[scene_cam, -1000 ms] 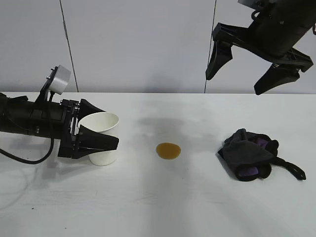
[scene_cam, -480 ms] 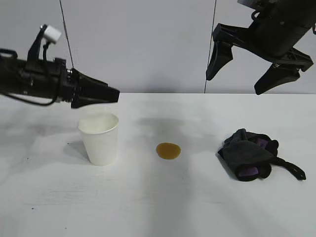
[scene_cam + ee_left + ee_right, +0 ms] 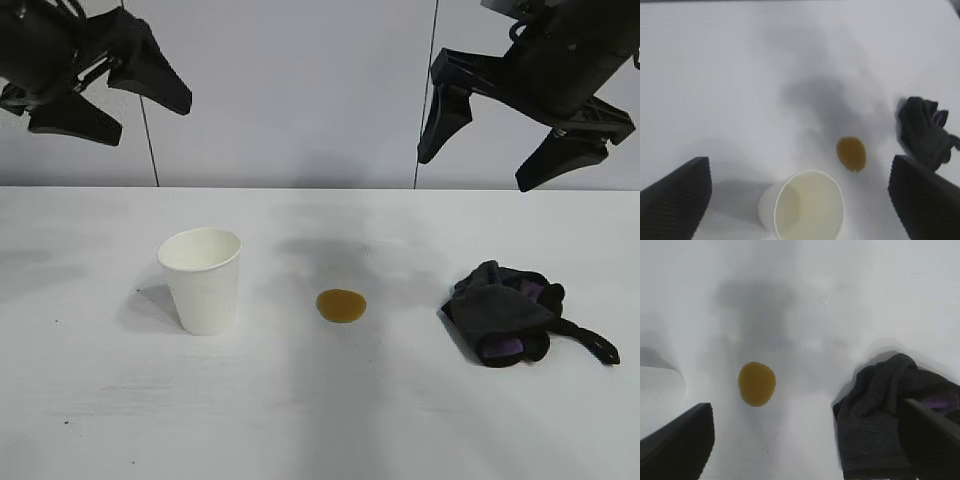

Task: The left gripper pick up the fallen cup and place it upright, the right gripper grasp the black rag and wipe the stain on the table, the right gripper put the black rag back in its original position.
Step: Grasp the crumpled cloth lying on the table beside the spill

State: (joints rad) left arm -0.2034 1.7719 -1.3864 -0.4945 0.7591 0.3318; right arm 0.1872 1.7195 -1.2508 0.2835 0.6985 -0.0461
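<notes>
From across the table point(image 3: 320, 420), the cup point(image 3: 202, 280) is standing upright on the white top, mouth up, well clear of the left gripper point(image 3: 110, 85), which is hanging high above it with its fingers spread and nothing in them. The right gripper point(image 3: 520, 140) is hovering above the black rag point(image 3: 505, 312), likewise gaping and empty. The wiping is falling to it next, I judge: it should be coming straight down on the bundle's bulk, not the thin loop strap, and pinching deep, since soft cloth slips.

Through the left wrist camera, the paper cup point(image 3: 807, 205) is showing a rolled rim and tapered wall, with the stain point(image 3: 851, 153) just beyond.

Through the right wrist camera, the stain point(image 3: 756, 383) is lying as a glossy yellow-brown oval, apart from the crumpled rag point(image 3: 880, 415) with purple peeking through.
</notes>
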